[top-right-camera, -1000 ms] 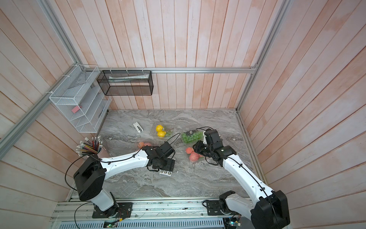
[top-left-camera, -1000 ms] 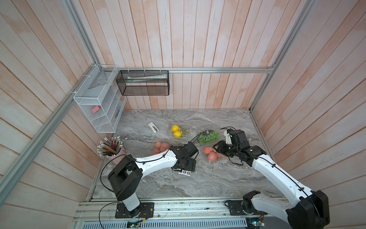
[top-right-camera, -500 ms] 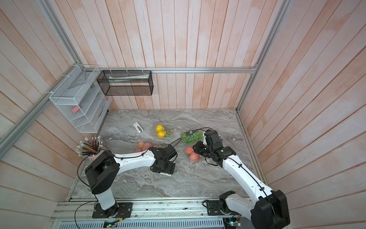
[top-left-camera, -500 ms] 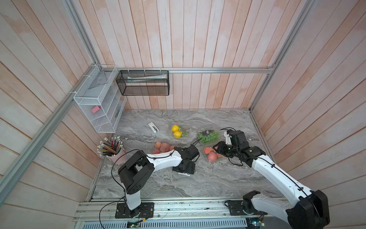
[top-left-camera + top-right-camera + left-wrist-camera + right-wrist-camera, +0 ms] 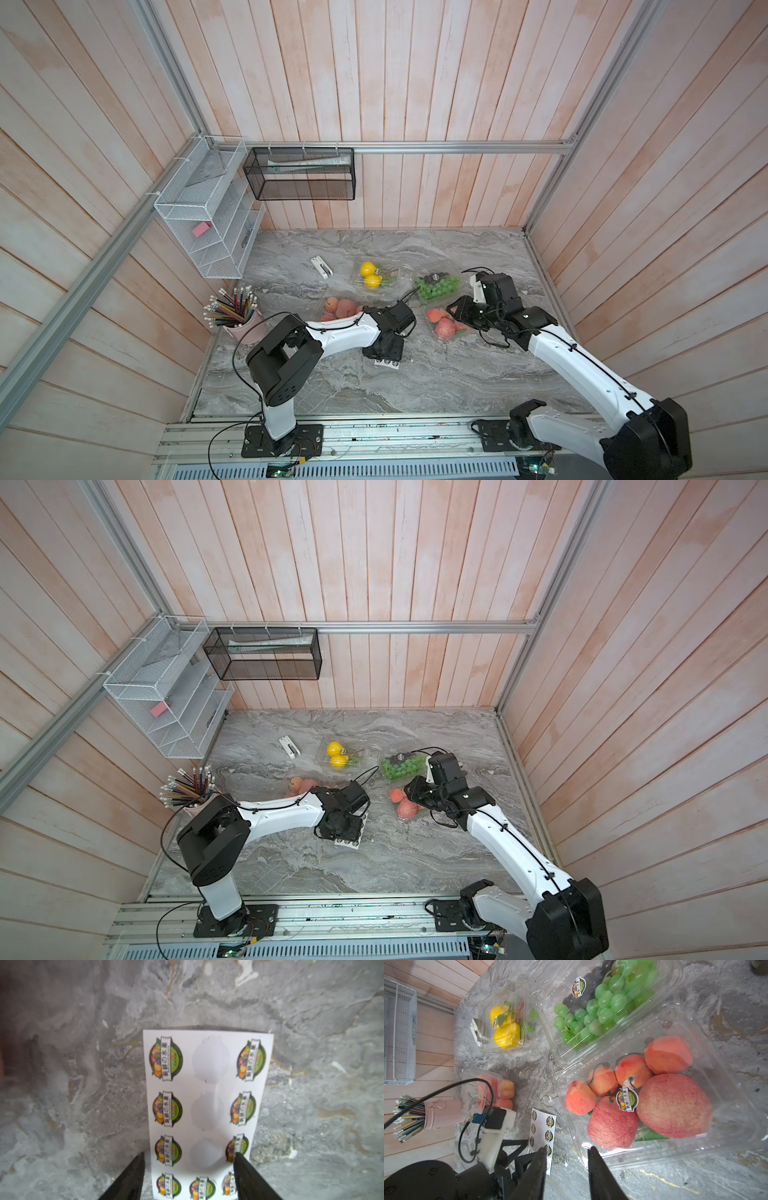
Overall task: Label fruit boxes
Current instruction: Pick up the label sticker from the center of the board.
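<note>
Left gripper (image 5: pixel 189 1156) jaws wide, astride the sticker sheet (image 5: pixel 207 1095), which lies flat on the table (image 5: pixel 62 1064); nothing held. Right gripper (image 5: pixel 566 1150) jaws narrow with a gap showing, one finger at the rim of the apple box (image 5: pixel 654 1095); contact unclear. Grape box (image 5: pixel 602 1007) just beside it. Yellow-fruit box (image 5: pixel 506 1022) and fourth box (image 5: pixel 496 1088) lie nearer the pencil cup (image 5: pixel 444 1113). In both top views the left arm hides most of the sheet. Only the left wrist view shows three bare spots in its middle column. Only the right wrist view shows labels on three lids.
</note>
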